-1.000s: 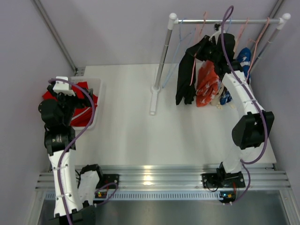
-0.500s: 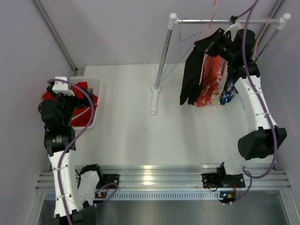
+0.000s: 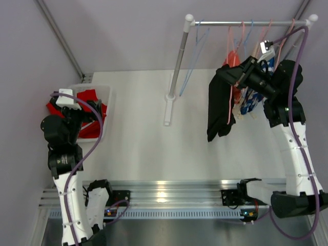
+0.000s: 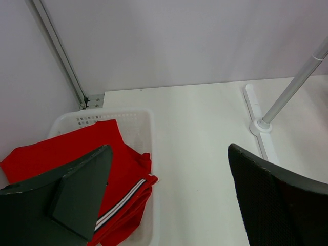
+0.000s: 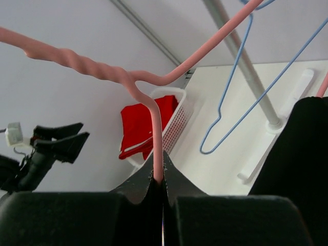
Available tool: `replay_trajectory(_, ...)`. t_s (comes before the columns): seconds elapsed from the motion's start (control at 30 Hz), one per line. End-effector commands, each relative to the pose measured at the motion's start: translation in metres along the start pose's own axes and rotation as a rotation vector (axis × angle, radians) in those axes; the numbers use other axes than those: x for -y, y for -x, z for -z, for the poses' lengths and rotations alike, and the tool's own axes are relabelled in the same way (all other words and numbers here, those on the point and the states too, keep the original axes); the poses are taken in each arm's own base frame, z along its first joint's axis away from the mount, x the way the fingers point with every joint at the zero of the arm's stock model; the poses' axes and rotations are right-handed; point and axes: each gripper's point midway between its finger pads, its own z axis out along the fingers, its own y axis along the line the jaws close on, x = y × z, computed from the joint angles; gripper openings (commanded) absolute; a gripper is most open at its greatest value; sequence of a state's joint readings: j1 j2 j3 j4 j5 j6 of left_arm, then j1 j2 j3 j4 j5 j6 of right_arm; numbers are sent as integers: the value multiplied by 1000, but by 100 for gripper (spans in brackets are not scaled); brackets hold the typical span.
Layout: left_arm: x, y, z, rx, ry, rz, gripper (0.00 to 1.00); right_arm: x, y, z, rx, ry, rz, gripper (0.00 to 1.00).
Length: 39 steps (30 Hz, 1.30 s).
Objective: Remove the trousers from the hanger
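The black trousers (image 3: 219, 108) hang draped over a pink hanger (image 5: 154, 123), in front of the rail (image 3: 246, 22). My right gripper (image 3: 237, 75) is shut on that hanger's shoulder, which shows pinched between the jaws of the right gripper (image 5: 163, 177) in the wrist view. Black cloth (image 5: 300, 154) fills that view's right side. The red trousers (image 3: 86, 110) lie in a white basket (image 3: 107, 100) at the far left. My left gripper (image 3: 87, 108) hovers open over them. In its own view the left gripper (image 4: 169, 195) holds nothing, with the red trousers (image 4: 61, 154) below its left finger.
An orange-and-white garment (image 3: 233, 57) and a blue-and-white one (image 3: 251, 102) hang on the rail behind my right gripper. Empty blue hangers (image 3: 197, 46) hang near the rack pole (image 3: 179, 56), whose foot (image 3: 168, 110) stands mid-table. The basket (image 4: 138, 123) sits by the left wall.
My right arm has swung the pink hanger with the black trousers up past the rail, then toward the near side. The left arm has barely shifted.
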State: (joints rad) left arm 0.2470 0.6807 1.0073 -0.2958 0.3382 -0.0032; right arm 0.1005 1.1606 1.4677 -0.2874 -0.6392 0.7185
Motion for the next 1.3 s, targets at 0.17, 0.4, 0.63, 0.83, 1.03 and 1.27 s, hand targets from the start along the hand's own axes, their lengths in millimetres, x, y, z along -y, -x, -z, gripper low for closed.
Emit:
replay_trajectory(0.17,11,-10,22,3,-16,5,99,-59,-48,61,-163,201,45,0)
replay_trajectory(0.4,16,-29,45,-39,-2,18,99,-62,-106,85,-391,290,7,0)
replay_trajectory(0.63,22,-43,62,-72,15,74,99,-107,-156,98,-586,517,105,0)
replay_trajectory(0.83,27,-47,73,-69,4,63,99,-165,-163,61,-579,651,181,0)
replay_trajectory(1.03,38,-40,83,-59,-58,-9,99,-194,-155,-5,-534,653,-4,0)
replay_trajectory(1.27,89,-39,101,-61,-340,2,99,-220,-148,-92,-459,598,-156,0)
